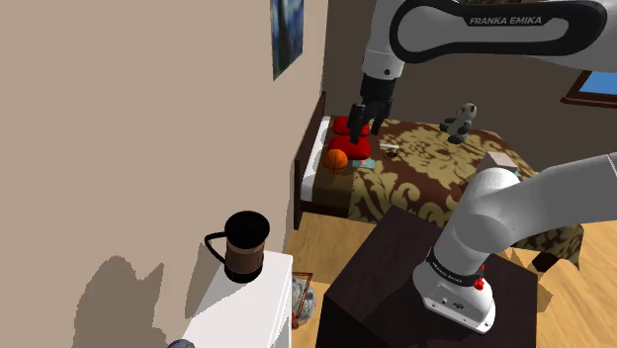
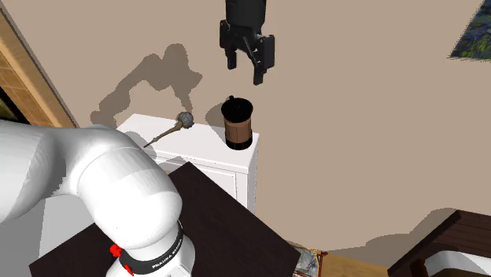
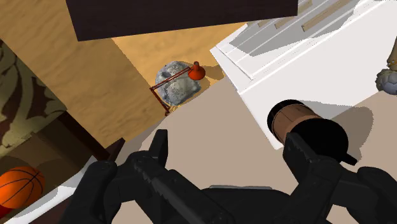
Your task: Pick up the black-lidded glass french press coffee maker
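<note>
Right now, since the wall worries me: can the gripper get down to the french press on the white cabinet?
Probably yes. The gripper hangs open high up and off to the bed side of the french press, with nothing between them. The wall stands close by, so the descent needs care.

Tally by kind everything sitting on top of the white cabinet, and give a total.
French press: 1
Long-handled tool with a round grey head: 1
Total: 2 things on the white cabinet
</note>
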`<state>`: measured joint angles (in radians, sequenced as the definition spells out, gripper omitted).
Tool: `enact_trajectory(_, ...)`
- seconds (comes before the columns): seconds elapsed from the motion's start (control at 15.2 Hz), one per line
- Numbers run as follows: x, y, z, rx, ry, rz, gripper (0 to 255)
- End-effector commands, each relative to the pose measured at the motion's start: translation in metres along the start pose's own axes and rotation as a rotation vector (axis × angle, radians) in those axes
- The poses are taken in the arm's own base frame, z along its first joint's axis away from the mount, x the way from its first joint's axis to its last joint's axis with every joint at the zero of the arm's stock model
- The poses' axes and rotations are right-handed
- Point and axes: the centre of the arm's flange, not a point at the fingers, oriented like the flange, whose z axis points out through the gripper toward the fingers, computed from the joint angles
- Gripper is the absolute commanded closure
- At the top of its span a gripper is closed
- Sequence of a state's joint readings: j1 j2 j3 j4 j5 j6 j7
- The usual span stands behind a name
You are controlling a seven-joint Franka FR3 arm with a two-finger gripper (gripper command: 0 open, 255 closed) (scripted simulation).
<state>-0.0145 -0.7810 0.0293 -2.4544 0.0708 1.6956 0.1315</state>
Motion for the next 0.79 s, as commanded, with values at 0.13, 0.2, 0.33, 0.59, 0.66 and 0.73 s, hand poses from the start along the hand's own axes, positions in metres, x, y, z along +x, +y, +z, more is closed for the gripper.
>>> enact_trajectory(0.13,0.013,-0.016,0.016,0.001,-0.002,-0.005,0)
enact_trajectory(0.2,0.019,-0.024,0.025,0.001,-0.003,-0.007,0)
enact_trajectory(0.33,0.032,-0.041,0.041,0.002,-0.005,-0.012,0)
enact_trajectory(0.59,0.057,-0.074,0.074,0.004,-0.008,-0.022,0)
enact_trajectory(0.66,0.063,-0.082,0.082,0.004,-0.009,-0.024,0)
enact_trajectory(0.73,0.069,-0.091,0.091,0.005,-0.01,-0.026,0)
